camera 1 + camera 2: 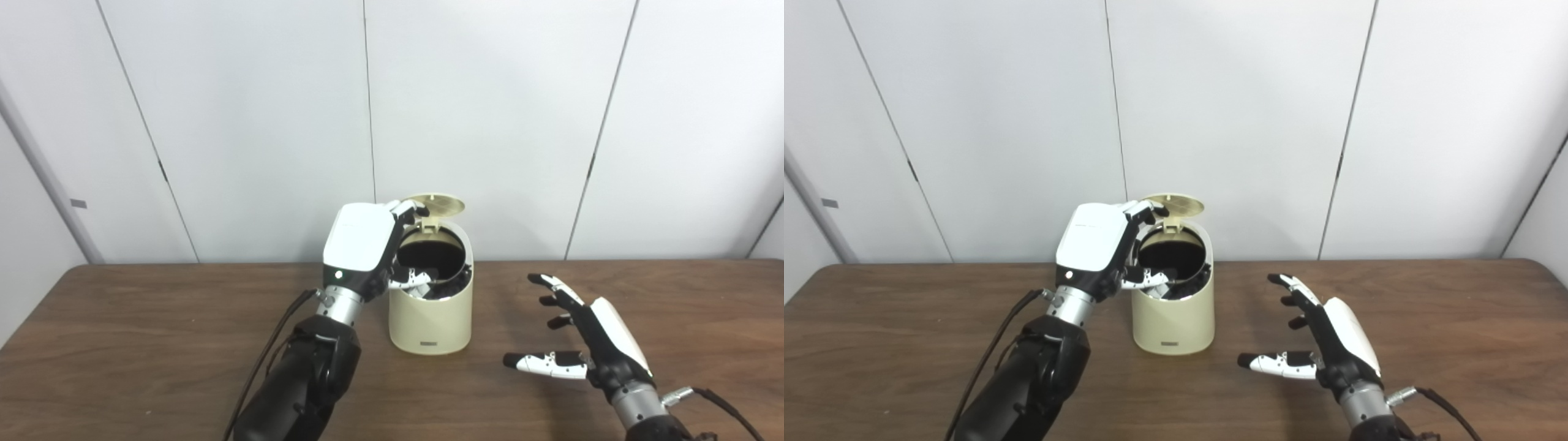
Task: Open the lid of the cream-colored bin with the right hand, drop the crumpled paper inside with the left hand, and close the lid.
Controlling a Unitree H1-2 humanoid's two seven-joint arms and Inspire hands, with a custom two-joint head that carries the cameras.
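Observation:
The cream-colored bin [430,318] stands at the middle of the wooden table [153,318], its round lid [437,205] tipped up at the back and the dark opening showing. My left hand [362,240] hovers at the bin's left rim, partly open, with its fingertips [409,209] near the lid's edge and its thumb [411,280] over the opening. No crumpled paper shows in the hand or on the table; pale shapes low inside the bin are too unclear to name. My right hand [1329,334] is open to the right of the bin, apart from it, fingers spread.
A white panelled wall [490,122] rises right behind the table's back edge, close to the bin's lid. A black cable [269,349] runs along my left forearm. Bare wood lies to the left and far right of the bin.

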